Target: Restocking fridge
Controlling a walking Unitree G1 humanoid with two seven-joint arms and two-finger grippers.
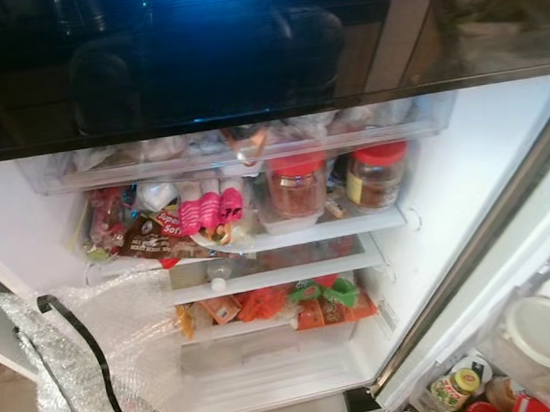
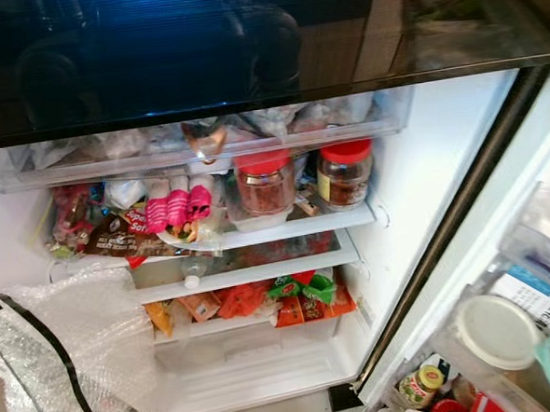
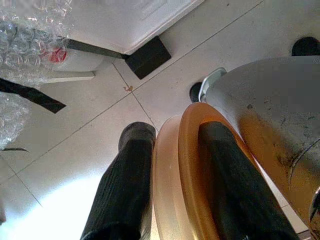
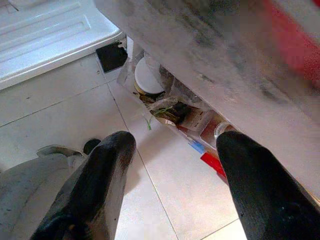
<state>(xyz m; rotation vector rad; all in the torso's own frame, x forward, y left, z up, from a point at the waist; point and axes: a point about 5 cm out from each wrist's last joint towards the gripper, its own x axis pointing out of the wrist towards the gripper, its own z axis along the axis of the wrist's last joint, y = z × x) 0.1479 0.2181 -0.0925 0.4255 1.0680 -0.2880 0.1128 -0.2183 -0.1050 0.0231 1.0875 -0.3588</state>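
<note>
Two red-lidded jars point(image 1: 297, 188) sit on fridge point(image 1: 443, 205) upper shelf. Our left gripper point(image 3: 170, 180) hangs above floor tiles point(image 3: 75, 145), fingers clamped on amber disc point(image 3: 182, 175). Our right gripper point(image 4: 175, 175) hangs spread wide, holding nothing, near door bin point(image 4: 165, 107). Bubble wrap point(image 1: 106, 347) lies left of fridge.

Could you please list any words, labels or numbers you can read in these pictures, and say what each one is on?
None can be read.
Brown snack bag: white print, too blurred.
Small yellow-labelled jar in the door bin: label too small.
Red-lidded jars: labels blurred.
White carton in the door: print illegible.
</note>
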